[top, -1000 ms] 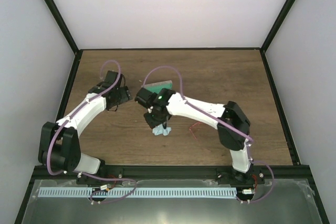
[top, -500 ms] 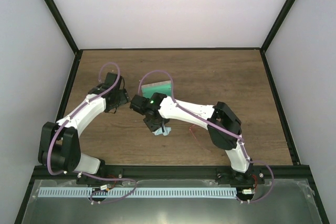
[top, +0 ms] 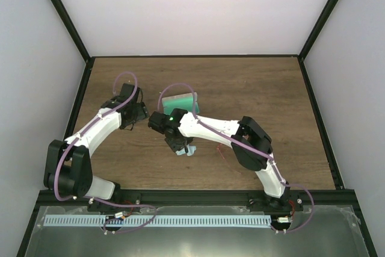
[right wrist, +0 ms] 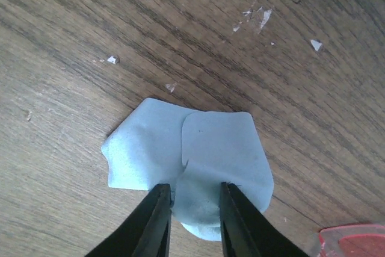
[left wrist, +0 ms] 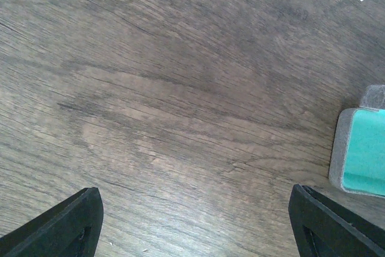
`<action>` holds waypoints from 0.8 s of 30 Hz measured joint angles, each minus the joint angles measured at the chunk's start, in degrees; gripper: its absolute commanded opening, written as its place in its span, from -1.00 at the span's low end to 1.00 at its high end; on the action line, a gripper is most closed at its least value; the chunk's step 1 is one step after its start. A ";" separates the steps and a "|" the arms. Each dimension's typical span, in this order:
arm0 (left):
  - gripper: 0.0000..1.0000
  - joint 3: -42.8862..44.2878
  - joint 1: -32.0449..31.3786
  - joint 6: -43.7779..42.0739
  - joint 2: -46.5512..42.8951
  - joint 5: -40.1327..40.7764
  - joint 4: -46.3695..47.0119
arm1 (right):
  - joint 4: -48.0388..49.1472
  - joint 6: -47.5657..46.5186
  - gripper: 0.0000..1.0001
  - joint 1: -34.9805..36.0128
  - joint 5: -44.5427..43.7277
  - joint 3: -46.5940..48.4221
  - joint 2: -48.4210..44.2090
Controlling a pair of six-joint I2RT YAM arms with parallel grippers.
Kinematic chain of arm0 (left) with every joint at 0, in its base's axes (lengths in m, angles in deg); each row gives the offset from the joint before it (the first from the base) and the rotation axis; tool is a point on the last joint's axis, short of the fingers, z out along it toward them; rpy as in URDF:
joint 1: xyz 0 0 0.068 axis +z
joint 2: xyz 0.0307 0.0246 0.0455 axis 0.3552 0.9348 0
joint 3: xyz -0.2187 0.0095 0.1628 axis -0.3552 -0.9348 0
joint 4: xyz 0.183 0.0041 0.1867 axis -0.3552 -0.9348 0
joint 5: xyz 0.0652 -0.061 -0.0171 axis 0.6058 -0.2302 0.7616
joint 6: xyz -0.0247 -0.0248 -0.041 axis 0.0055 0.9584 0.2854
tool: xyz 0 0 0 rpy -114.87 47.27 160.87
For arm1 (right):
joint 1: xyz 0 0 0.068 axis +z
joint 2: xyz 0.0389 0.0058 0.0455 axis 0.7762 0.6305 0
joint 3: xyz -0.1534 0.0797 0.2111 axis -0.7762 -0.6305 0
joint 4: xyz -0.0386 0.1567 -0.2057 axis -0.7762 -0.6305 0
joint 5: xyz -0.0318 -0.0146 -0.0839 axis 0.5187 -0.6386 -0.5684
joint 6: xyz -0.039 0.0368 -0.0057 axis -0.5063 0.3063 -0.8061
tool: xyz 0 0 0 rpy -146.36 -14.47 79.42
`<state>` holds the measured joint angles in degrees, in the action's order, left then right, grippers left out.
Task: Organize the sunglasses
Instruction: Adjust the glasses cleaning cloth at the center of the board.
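Right end effector (right wrist: 192, 192) straddles cloth (right wrist: 207, 145) — seen wrist-side only

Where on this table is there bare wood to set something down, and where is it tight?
Bare: the far right of the table, from the grey case to the right wall, and the strip along the back wall. Crowded: mid-table, where the right hand pinches the light-blue cloth, sunglasses to its right, open left hand left of the case.
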<state>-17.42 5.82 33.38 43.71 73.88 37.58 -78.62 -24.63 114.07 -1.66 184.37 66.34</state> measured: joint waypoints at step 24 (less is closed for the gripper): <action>0.72 -1.66 0.11 -0.04 0.00 -1.27 0.72 | 1.14 -0.11 -0.99 0.00 0.11 4.50 -5.25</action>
<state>-19.08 5.93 33.34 43.71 72.61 38.30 -77.48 -24.74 114.07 -1.55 188.87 61.09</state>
